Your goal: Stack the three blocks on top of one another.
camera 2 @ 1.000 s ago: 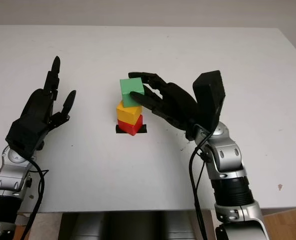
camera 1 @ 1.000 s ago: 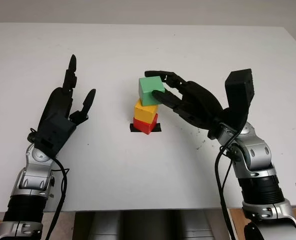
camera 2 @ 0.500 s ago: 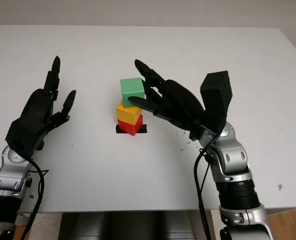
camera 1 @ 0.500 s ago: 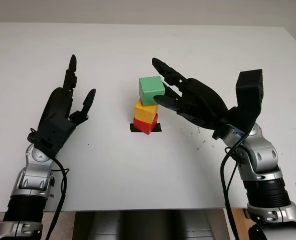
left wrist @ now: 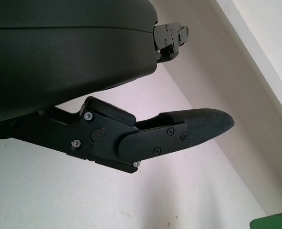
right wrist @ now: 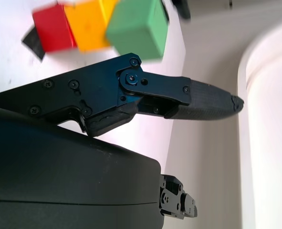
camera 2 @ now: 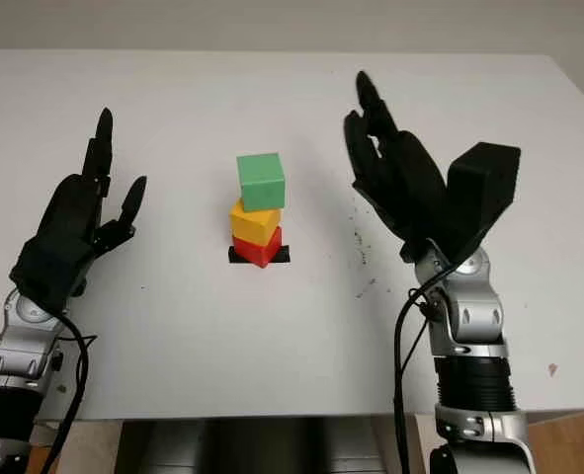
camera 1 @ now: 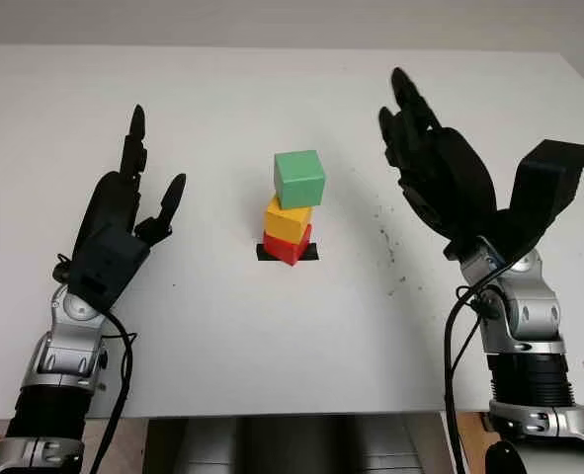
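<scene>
At the middle of the white worktop the three blocks stand as one tower on a black patch: the red block at the bottom, the yellow block on it, and the green block on top. Each sits a little askew on the one below, and the green block looks turned and slightly overhanging the yellow, so the stack appears built but not square. The right robot hand is raised to the right of the tower, well apart from it, open and holding nothing. The left robot hand is likewise open, held up well to the left. The likely risk is a topple: any sweep of either arm past the tower, or a jolt to the worktop, could slide the offset green block off.
</scene>
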You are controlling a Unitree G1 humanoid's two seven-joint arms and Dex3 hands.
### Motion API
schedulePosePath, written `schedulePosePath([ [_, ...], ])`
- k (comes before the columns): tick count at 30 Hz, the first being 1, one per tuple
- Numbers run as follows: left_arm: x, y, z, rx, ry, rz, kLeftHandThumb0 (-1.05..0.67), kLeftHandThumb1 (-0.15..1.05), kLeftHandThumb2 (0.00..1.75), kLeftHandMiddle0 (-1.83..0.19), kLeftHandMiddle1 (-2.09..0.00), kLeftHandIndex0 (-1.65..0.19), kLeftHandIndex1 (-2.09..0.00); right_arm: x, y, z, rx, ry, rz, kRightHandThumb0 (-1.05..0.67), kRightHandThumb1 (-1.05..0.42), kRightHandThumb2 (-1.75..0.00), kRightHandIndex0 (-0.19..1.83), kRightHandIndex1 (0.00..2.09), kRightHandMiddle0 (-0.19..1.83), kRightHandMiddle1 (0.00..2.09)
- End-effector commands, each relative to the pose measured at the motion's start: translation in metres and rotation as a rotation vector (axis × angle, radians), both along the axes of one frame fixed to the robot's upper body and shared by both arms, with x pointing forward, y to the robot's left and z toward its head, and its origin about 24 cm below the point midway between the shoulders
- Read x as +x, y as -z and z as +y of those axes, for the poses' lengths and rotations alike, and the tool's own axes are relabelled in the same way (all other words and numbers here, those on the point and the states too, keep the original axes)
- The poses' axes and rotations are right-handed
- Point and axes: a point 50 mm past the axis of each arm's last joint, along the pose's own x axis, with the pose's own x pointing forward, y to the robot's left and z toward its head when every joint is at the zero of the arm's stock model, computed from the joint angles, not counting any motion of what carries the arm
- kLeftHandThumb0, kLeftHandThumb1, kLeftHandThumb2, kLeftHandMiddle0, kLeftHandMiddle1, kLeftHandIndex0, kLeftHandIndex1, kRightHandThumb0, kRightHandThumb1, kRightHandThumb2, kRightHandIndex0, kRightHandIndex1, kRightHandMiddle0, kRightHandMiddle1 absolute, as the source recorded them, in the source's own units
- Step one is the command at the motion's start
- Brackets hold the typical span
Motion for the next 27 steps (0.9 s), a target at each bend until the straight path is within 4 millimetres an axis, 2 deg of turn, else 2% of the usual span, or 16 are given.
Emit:
schedulePosePath([
  [1, 0.001, -0.005, 0.003, -0.006, -0.004, -0.024, -0.81, 1.05, 0.64, 0.18, -0.02, 0.19, -0.04, 0.001, 0.001, 0.0, 0.017, 0.023, -0.01, -0.84, -1.05, -0.71, -0.19, 0.0, -0.19, 0.0],
  [10, 0.003, 0.0, 0.0, -0.073, 0.009, 0.018, -0.81, 1.05, 0.64, 0.19, 0.0, 0.19, -0.04, 0.003, 0.021, 0.003, 0.035, 0.085, 0.061, -0.79, -1.05, -0.75, -0.19, 0.0, -0.19, 0.0],
  [17, 0.002, 0.007, -0.008, -0.16, 0.029, 0.052, -0.78, 1.05, 0.64, 0.19, 0.0, 0.19, 0.0, 0.006, 0.039, 0.013, 0.047, 0.078, 0.142, -0.76, -1.05, -0.72, -0.19, 0.0, -0.19, 0.0],
  [27, -0.001, 0.007, -0.013, -0.242, 0.059, 0.068, -0.8, 1.05, 0.63, 0.19, 0.0, 0.19, 0.0, 0.004, 0.052, 0.019, 0.036, 0.067, 0.16, -0.72, -1.05, -0.73, -0.19, 0.0, -0.19, 0.0],
])
